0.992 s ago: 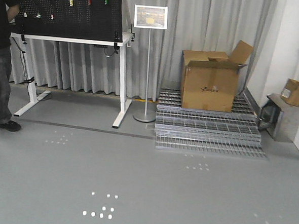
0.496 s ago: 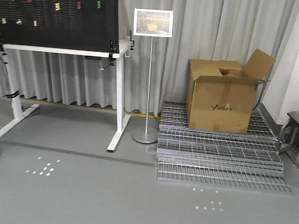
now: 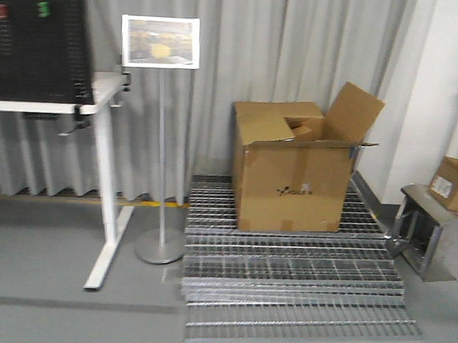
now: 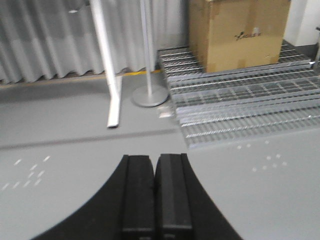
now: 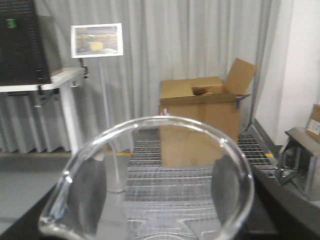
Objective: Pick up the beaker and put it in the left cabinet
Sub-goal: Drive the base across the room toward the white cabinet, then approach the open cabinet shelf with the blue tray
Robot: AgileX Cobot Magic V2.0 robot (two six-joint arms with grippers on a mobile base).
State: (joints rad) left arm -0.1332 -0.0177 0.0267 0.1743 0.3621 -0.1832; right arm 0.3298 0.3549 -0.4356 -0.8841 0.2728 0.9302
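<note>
1. The front view has swung within the last second. The person at the far left has dropped out of frame. The pegboard (image 3: 35, 35) and white table (image 3: 107, 195) have slid to the left edge. The cardboard box (image 3: 291, 175) on the stacked metal gratings (image 3: 292, 284) now sits larger and closer to the middle. I judge that the base is rolling forward and turning rather than parked; the slight blur fits that.
2. The beaker (image 5: 150, 175) fills the near part of the right wrist view, with its round rim towards the camera. It rests on no surface, so it is being carried.
3. The right gripper (image 5: 157, 200) is clamped on the beaker's wall. Its dark fingers (image 5: 90, 192) show through the glass on both sides, touching it.
4. The left gripper (image 4: 155, 165) is closed tight, pads pressed together with nothing between them, and it hangs over bare grey floor.
5. The left cabinet appears in none of the views. Ahead are the grey curtain (image 3: 299, 44), the sign stand (image 3: 161, 43), the box and the gratings.
6. For the task, this means the pick looks done and the work is in its carrying stretch. Placing cannot start until the base brings the cabinet's shelves into view.
7. The main risk while travelling is the smooth glass slipping or tilting in the grip as the base turns.
</note>
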